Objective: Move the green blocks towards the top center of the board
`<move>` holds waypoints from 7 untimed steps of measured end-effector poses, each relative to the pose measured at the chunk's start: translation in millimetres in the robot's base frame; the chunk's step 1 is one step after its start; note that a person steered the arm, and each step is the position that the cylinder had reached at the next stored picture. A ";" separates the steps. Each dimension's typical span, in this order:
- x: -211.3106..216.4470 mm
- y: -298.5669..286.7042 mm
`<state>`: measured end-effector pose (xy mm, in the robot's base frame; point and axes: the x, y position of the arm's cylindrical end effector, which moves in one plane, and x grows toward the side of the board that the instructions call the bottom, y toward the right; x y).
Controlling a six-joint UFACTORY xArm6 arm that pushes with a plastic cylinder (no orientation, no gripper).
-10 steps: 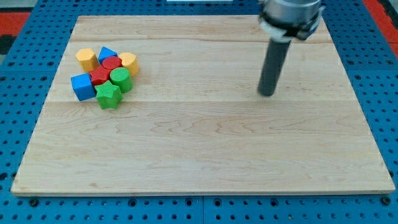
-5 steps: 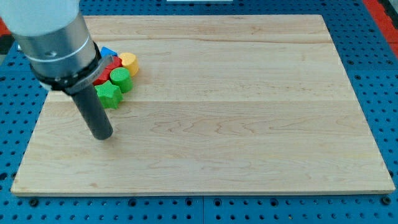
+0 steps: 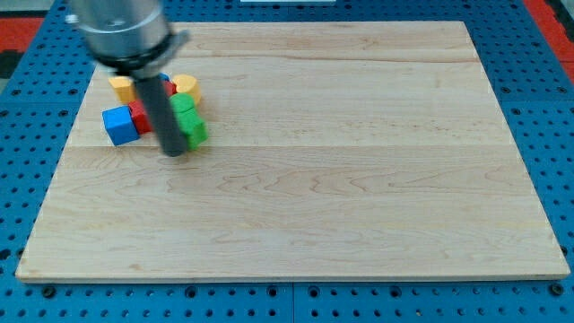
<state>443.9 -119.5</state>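
Observation:
My tip rests on the wooden board at the view's left, just below and left of the green blocks. Two green blocks show beside the rod: one above, one lower and touching the rod's right side; their shapes are partly hidden. A blue cube sits left of the rod. Red blocks lie between the cube and the rod, mostly hidden. A yellow block sits above the greens, another yellow block at the cluster's upper left.
The board lies on a blue perforated table. The arm's grey body covers the board's top left corner and part of the cluster.
My tip swept from the board's right to the lower left, then up and right against the cluster. The lower green block has shifted right, under the other green block.

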 end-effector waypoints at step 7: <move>-92.8 27.3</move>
<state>351.0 -92.2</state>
